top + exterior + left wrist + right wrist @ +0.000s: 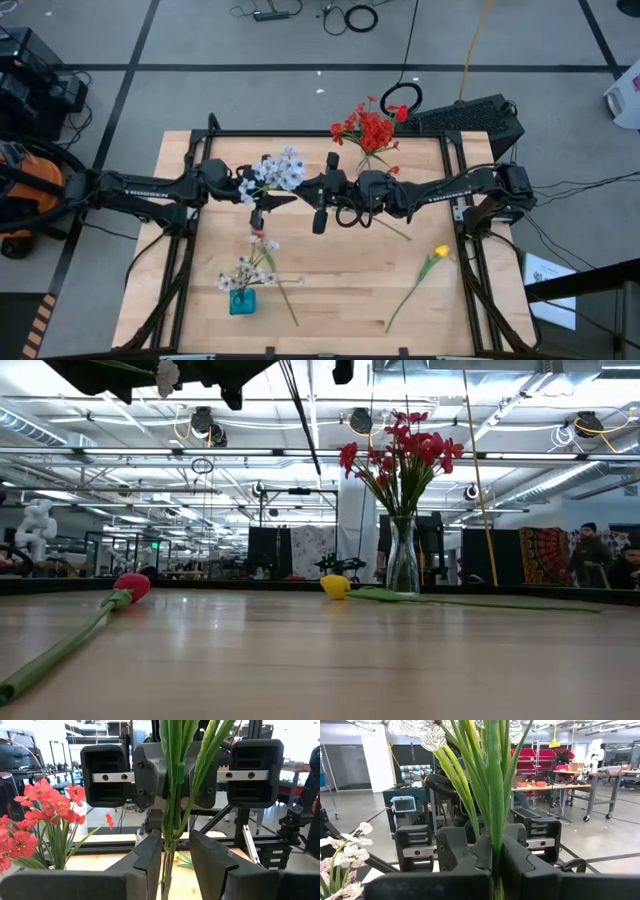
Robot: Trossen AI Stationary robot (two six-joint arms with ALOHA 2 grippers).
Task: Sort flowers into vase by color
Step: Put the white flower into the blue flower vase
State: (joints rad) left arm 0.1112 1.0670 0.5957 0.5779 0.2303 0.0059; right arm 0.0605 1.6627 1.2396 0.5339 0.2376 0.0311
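Note:
A spray of small white blossoms [282, 170] on green stalks is held high above the table's middle, where both grippers meet. My right gripper [495, 862] is shut on its stalks. My left gripper [175, 857] faces it, open, with the same stalks [168, 845] passing between its fingers close to one of them. Red flowers stand in a glass vase [372, 130] at the far edge. More white blossoms stand in a small teal vase [243, 298] near the left front. A yellow tulip [440, 252] and a red tulip [130, 586] lie flat on the table. My right gripper pinches the bundle of green stalks [495, 835] between its two fingers, which lie across the stalks. The spray is lifted clear of the table, and its blossoms [434, 737] stand beyond the fingers. My left gripper: whether a finger touches the stalks cannot be told.
Black frame rails [330, 133] run along the table's far and side edges. A green stem lies on the wooden top [340, 290] between the teal vase and the yellow tulip. Cables and equipment sit on the floor beyond the table.

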